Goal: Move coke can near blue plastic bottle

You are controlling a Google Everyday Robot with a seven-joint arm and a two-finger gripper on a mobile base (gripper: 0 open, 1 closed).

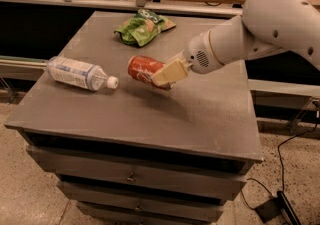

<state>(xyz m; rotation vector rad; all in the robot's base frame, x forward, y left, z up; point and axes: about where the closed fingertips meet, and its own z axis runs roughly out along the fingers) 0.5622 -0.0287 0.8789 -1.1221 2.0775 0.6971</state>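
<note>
Three things matter over the worktop [190, 119], and I'll take them from the left. Bottle [75, 72] first: it lies on its side near the left edge, white cap [113, 82] pointing right and a touch towards me, with its long axis running roughly left-right.

Behind it and further right, near the back edge, is the green bag [144, 26]. It is well apart from everything and no part of this job.

Next comes the can [142, 68], which looks to be held just off the worktop, right of the bottle's cap with a small gap between them. It is tilted nearly onto its side. One end faces left towards the bottle and the other is buried in the gripper [161, 78]. Its long axis runs left-right, close to in line with the bottle's.

The jaws are clenched on the can from the right, the near one lying across its side. The arm [250, 34] reaches in from the right of the frame.

What my next move turns on: the bottle lies almost straight left of the jaws, and the can's free end leads that way. I judge the carry nearly done, and a short lowering should set the can down near the cap. The risk as I read it is that, released on its side, the can may roll or nudge the bottle.
</note>
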